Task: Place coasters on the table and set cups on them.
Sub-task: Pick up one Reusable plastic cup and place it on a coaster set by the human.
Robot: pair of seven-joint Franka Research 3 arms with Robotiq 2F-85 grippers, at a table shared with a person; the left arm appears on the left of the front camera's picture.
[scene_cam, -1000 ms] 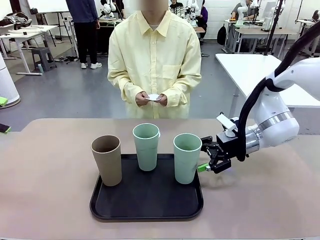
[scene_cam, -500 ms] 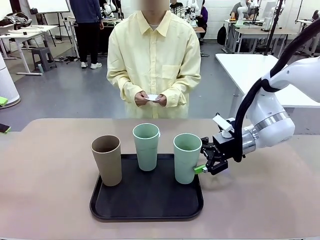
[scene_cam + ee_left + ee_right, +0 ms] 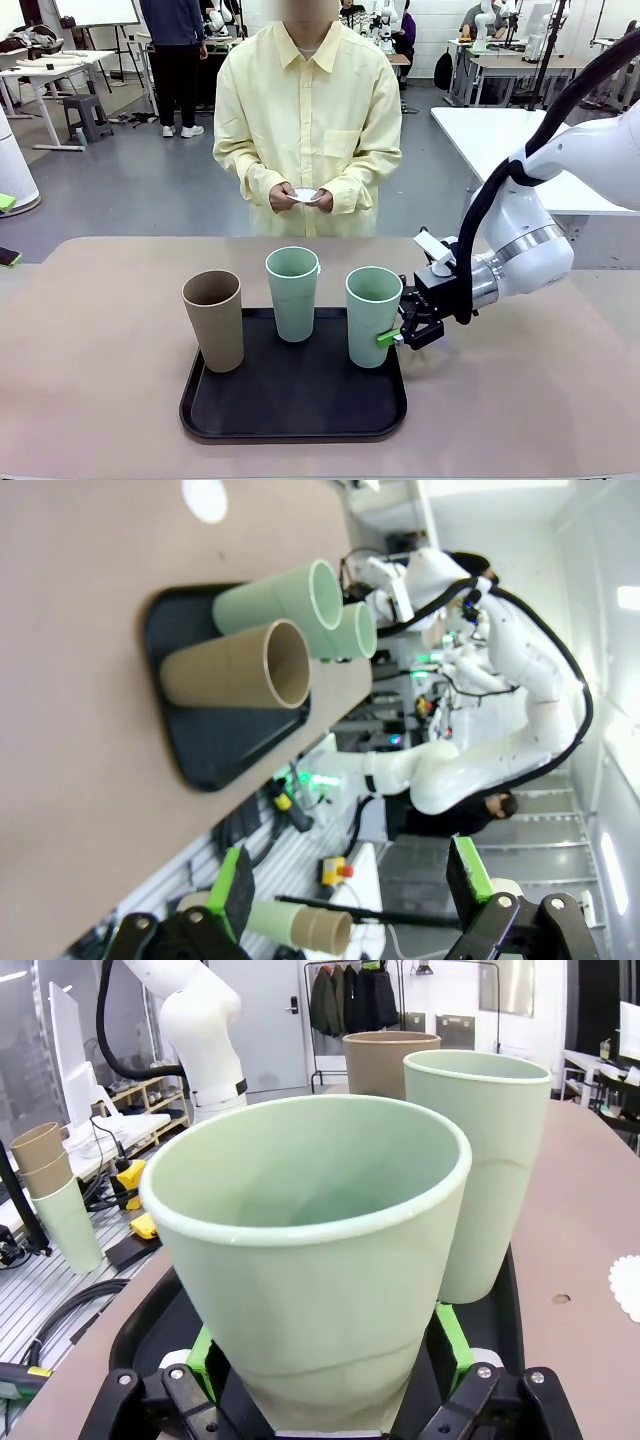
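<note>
Three cups stand on a black tray (image 3: 290,405): a tan one (image 3: 212,320) at the left, a mint one (image 3: 293,293) in the middle and a mint one (image 3: 374,315) at the right. My right gripper (image 3: 393,328) straddles the right mint cup (image 3: 310,1290) low on its wall. Its jaws stand wide, with the green pads (image 3: 447,1345) close to the cup's sides. The person holds a white coaster (image 3: 307,194) in both hands. Another lacy coaster (image 3: 628,1285) lies on the table beyond the tray. My left gripper (image 3: 350,890) hangs open and empty, away from the tray (image 3: 190,750).
The beige table (image 3: 90,400) has free room left and right of the tray. The person stands at the far edge. A white round disc (image 3: 205,498) lies on the tabletop past the tray. Spare stacked cups (image 3: 45,1190) sit off the table beside the robot.
My right gripper has slid left from beside the tray until its fingers are around the right mint cup, and its jaws have begun to narrow. The cups and the person's hands have stayed put.
</note>
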